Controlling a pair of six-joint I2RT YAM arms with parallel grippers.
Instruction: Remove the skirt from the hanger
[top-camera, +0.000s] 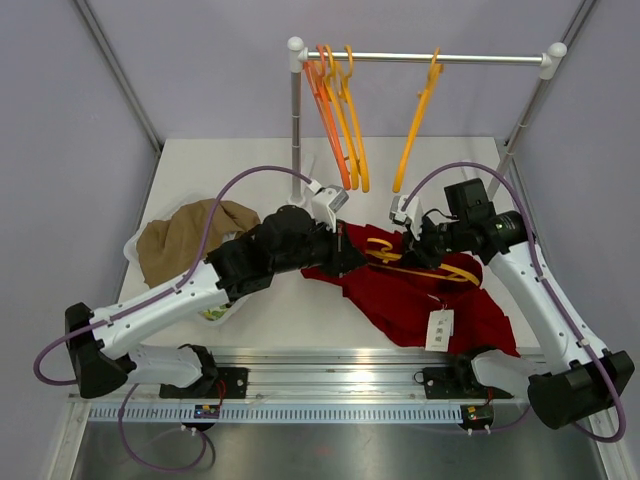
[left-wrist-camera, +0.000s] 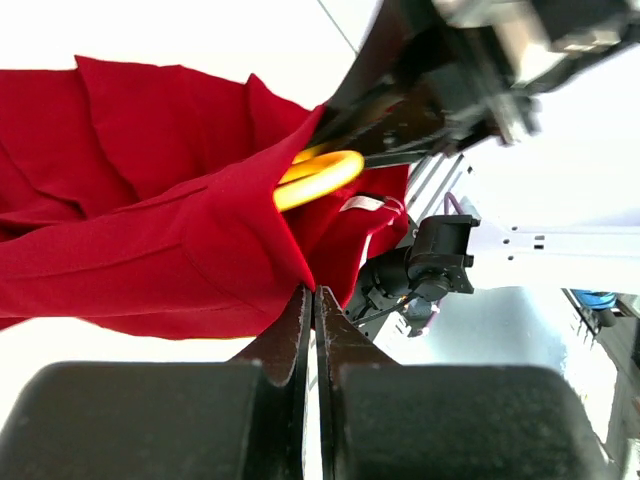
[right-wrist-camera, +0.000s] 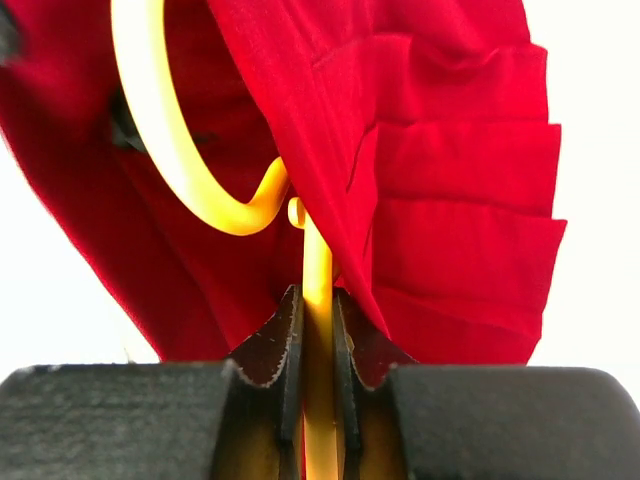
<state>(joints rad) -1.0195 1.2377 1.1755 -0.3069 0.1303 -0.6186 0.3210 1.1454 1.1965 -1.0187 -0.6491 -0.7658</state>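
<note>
The red skirt (top-camera: 420, 300) is held up over the white table, still round a yellow hanger (top-camera: 430, 268) whose hook and bars show on top of it. My left gripper (top-camera: 345, 262) is at the skirt's left edge. In the left wrist view the gripper (left-wrist-camera: 312, 295) is shut, with a fold of the skirt (left-wrist-camera: 150, 230) drawn to a point at its tips, and the hanger's hook (left-wrist-camera: 320, 178) pokes out just beyond. My right gripper (top-camera: 415, 250) is shut on the hanger. In the right wrist view the gripper (right-wrist-camera: 317, 300) clamps the hanger's yellow stem (right-wrist-camera: 317, 270) below its hook, with skirt (right-wrist-camera: 450, 200) behind.
A rail (top-camera: 420, 58) at the back carries several orange hangers (top-camera: 335, 110) and one more to the right (top-camera: 415, 120). Brown cloth (top-camera: 190, 240) fills a white basket at the left. A white tag (top-camera: 440, 328) lies on the skirt's near edge.
</note>
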